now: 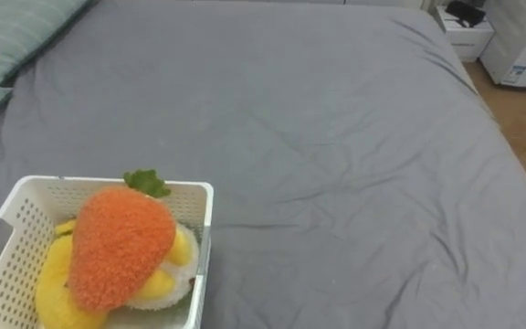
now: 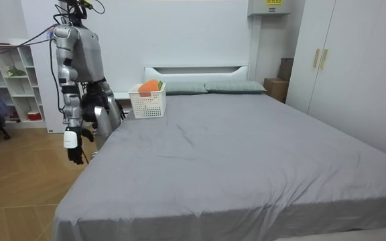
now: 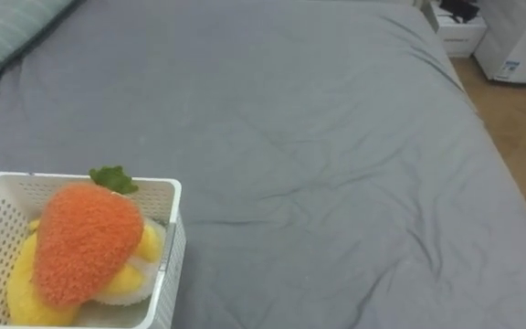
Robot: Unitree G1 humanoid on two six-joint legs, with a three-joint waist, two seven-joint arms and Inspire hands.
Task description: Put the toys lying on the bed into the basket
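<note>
Currently one basket (image 1: 39,188) holds one carrot plush (image 1: 117,247) atop yellow toys (image 1: 53,285); right robot hand (image 2: 76,151): open.

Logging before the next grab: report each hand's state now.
Left hand: cannot be told.
Right hand: hangs beside the bed; open.

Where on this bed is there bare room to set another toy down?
The grey sheet lies bare everywhere right of the basket, and in the strip between basket and pillows. The basket itself is crowded: a carrot atop a yellow toy.
</note>
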